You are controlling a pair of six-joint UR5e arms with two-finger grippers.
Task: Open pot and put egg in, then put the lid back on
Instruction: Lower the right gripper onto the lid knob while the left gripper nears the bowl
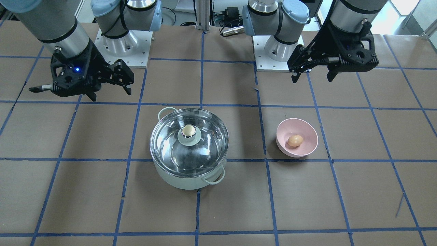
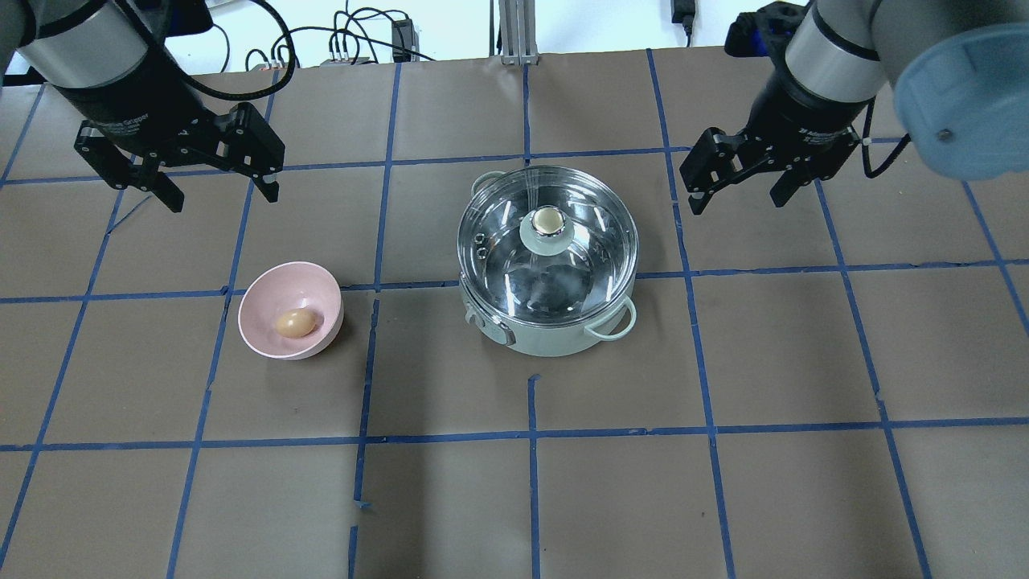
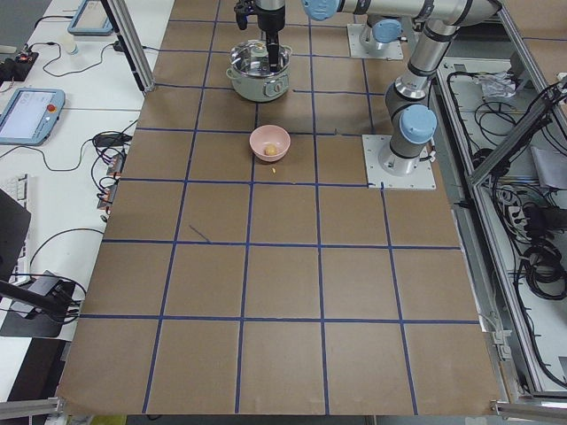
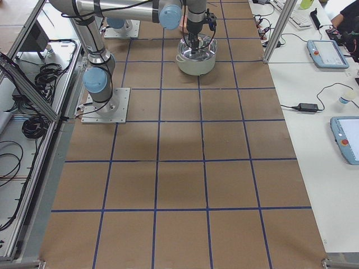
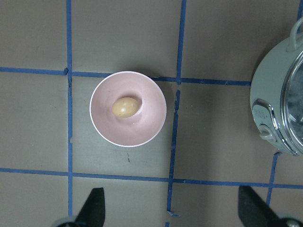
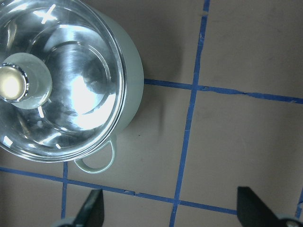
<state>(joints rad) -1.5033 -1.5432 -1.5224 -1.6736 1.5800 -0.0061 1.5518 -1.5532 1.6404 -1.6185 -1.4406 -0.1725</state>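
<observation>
Overhead exterior: left gripper (image 2: 223, 195) and right gripper (image 2: 738, 201) gape wide, empty. I'd pinch the slippery-looking glass lid (image 2: 514, 241) by its knob (image 2: 549, 219). At nine o'clock from pot (image 2: 547, 342), egg (image 2: 295, 322) seems breakable.

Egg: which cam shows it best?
Left wrist-mounted: looks straight down on the egg, large and unblocked, lying in the pink bowl. Overhead and front-facing show it too, smaller. Exterior left shows only a speck. Exterior right and right wrist-mounted do not show it.

Brown table (image 2: 804, 498) (seemingly paper-covered, blue-taped grid) with pot (image 2: 555, 342) and pink bowl (image 2: 264, 294), well apart.
</observation>
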